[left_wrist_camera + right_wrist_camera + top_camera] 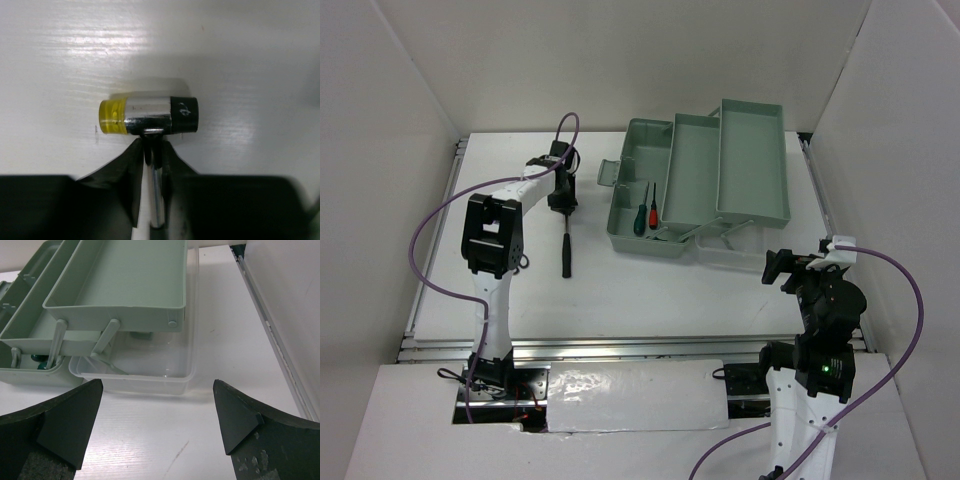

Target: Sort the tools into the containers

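White table (650,290), white walls round it. Only writing: a pale scrawl on the black end cap of the hammer (150,116), too faint to read (other end yellow, chrome between). Left gripper (152,145) is clamped on the metal shaft just under the hammer's head, with the black handle pointing to the near edge. The hammer sits left of the toolbox (720,170), apart from it. Toolbox trays are swung open; the green screwdriver (640,220) and red screwdriver (653,212) lie in the base. Right gripper (157,390) is spread wide, holding nothing, and faces a clear tub (150,380) under the trays.
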{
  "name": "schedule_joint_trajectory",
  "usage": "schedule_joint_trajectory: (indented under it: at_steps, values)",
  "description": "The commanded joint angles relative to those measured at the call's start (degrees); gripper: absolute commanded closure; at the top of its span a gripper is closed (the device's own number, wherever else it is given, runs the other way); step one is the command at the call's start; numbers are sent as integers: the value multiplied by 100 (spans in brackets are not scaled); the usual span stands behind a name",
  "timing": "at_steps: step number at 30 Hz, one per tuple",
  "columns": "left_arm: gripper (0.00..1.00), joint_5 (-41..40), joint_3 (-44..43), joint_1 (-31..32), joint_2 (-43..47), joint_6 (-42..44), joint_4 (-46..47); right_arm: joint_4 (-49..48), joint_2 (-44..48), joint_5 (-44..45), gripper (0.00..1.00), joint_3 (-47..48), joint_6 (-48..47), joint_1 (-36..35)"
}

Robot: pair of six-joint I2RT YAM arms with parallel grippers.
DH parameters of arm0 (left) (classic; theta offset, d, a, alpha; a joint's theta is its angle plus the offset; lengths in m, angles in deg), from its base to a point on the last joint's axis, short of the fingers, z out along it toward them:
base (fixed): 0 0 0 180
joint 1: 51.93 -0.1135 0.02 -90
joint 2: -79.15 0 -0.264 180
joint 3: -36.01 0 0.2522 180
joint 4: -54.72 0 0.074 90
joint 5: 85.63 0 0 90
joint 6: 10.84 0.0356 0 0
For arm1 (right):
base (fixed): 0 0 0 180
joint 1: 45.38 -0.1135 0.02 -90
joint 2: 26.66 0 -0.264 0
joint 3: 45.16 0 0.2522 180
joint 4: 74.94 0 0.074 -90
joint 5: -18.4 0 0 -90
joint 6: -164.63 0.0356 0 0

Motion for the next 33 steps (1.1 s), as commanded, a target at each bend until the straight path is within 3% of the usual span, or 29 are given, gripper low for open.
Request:
schedule_joint_trajectory:
  at_steps: [1,2,3,4,11,21,26,30,33]
  values:
    - [71,-90,-271,-35,-364,59,34,-201,-45,15,0,-54,-46,37]
    - [90,-37,-315,-52,-443,68,8,-201,-45,24,0,-54,-46,37]
    - [99,94,-394,-61,-461,60,-62,-210,-45,16,0,-54,-38,37]
    - [100,165,-403,-113,-462,60,-63,-201,-45,15,0,-62,-46,37]
    - [100,218,80,-219,625,77,218,-210,-18,-2,0,-71,-37,37]
    - [100,402,-367,-237,1621,60,-326,-210,-27,-55,0,-62,-29,37]
    - [100,710,-1096,-70,1736,-177,-774,-218,-27,-55,0,-62,-29,37]
    - [100,825,-2255,447,1560,-248,-1073,-227,-36,-64,0,-62,-20,37]
    - [100,746,-2705,877,1586,-204,-724,-210,-45,-37,0,-62,-20,37]
